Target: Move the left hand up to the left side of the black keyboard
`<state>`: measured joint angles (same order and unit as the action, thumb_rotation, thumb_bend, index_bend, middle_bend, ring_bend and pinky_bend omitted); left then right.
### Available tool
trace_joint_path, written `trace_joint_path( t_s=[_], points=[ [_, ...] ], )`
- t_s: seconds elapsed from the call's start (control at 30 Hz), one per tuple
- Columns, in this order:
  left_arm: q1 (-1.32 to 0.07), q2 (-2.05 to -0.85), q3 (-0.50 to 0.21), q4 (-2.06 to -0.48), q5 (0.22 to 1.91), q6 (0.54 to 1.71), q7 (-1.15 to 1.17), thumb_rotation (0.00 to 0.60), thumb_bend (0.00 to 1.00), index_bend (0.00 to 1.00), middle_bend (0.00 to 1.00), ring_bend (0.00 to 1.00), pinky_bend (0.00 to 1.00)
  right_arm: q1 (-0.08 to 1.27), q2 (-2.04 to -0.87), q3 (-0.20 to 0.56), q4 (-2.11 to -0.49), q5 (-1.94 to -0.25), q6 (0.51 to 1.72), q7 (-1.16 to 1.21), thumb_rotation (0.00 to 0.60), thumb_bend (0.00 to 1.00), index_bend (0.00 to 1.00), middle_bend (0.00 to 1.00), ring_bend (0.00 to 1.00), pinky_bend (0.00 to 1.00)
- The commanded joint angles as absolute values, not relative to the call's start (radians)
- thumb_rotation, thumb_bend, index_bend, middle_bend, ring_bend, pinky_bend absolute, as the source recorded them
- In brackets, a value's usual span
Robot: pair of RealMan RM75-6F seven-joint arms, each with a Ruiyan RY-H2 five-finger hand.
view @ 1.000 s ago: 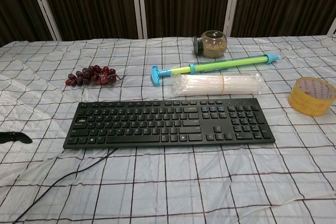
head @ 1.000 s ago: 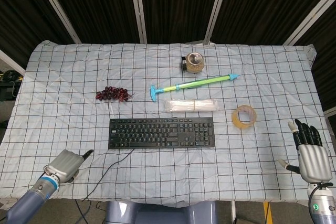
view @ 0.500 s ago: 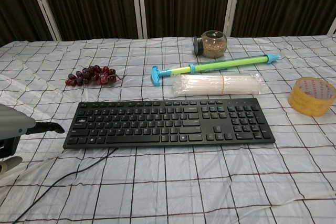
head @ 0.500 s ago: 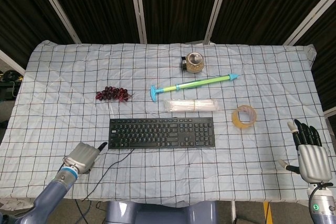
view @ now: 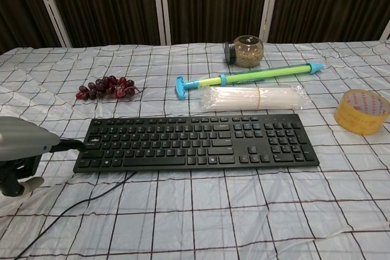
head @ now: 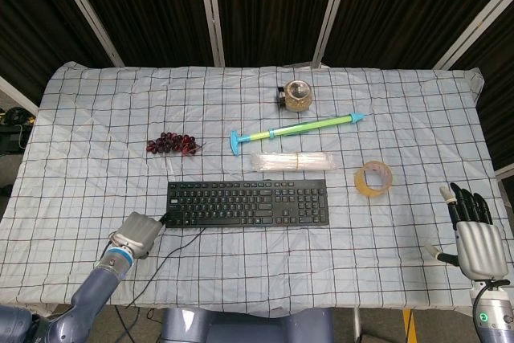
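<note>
1. Checked cloth (head: pixel 96 118) covers our table, with dark panels behind.
2. Near the middle lies the black keyboard (head: pixel 247 203), its cable (head: pixel 173 251) trailing toward the front edge.
3. Our left hand (head: pixel 138 234) sits at the keyboard's left end, a dark fingertip (view: pixel 73 145) reaching its edge; it holds nothing, but whether the fingers are spread or curled we cannot tell.
4. Our right hand (head: pixel 475 234) stands far right, fingers level and apart, empty.

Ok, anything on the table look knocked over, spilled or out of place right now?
Only the jar stands out: it lies on its side behind the pump, lid on, nothing spilled. The black keyboard sits square, with the left hand at its left end.
</note>
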<state>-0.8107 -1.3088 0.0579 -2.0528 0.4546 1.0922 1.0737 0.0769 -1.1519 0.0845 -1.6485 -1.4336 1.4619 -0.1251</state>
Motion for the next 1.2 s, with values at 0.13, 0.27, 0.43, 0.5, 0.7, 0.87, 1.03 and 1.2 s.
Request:
trace_joint_path(
  t_s=[0.13, 0.27, 0.43, 0.5, 0.7, 0.87, 1.03, 1.2],
  points=[
    [-0.826, -1.326, 0.066, -2.042, 0.434, 1.093, 1.056, 0.600, 0.53, 0.00, 0.94, 0.81, 0.58, 0.076, -1.151, 0.085, -1.649, -1.435, 1.463, -0.120, 0.600, 0.03, 0.04, 0.00, 0.00, 0.00],
    [-0.840, -1.338, 0.080, -2.032, 0.416, 1.090, 1.054, 0.600, 0.52, 0.00, 0.94, 0.81, 0.58, 0.076, -1.153, 0.084, -1.647, -1.438, 1.466, -0.120, 0.600, 0.03, 0.04, 0.00, 0.00, 0.00],
    [-0.853, -1.347, 0.098, -2.018, 0.405, 1.094, 1.040, 0.600, 0.52, 0.00, 0.94, 0.81, 0.58, 0.076, -1.153, 0.084, -1.648, -1.437, 1.465, -0.118, 0.600, 0.03, 0.04, 0.00, 0.00, 0.00],
    [-0.855, -1.348, 0.101, -2.016, 0.403, 1.094, 1.031, 0.600, 0.52, 0.00, 0.94, 0.81, 0.58, 0.076, -1.153, 0.084, -1.647, -1.437, 1.464, -0.118, 0.600, 0.03, 0.04, 0.00, 0.00, 0.00],
    [-0.862, -1.347, 0.116, -2.017, 0.418, 1.096, 1.013, 0.600, 0.52, 0.00, 0.94, 0.81, 0.58, 0.077, -1.152, 0.083, -1.649, -1.437, 1.463, -0.120, 0.600, 0.03, 0.04, 0.00, 0.00, 0.00],
    [-0.866, -1.348, 0.123, -2.020, 0.432, 1.102, 1.001, 0.600, 0.52, 0.00, 0.94, 0.81, 0.58, 0.077, -1.152, 0.083, -1.650, -1.434, 1.461, -0.119, 0.600, 0.03, 0.04, 0.00, 0.00, 0.00],
    [-0.862, -1.342, 0.119, -2.029, 0.467, 1.119, 0.976, 0.600, 0.52, 0.00, 0.92, 0.78, 0.57, 0.077, -1.150, 0.082, -1.650, -1.434, 1.460, -0.120, 0.600, 0.03, 0.04, 0.00, 0.00, 0.00],
    [-0.798, -1.322, 0.126, -2.035, 0.716, 1.234, 0.898, 0.600, 0.49, 0.00, 0.77, 0.64, 0.46, 0.077, -1.148, 0.083, -1.647, -1.435, 1.461, -0.116, 0.600, 0.03, 0.04, 0.00, 0.00, 0.00]
  ],
)
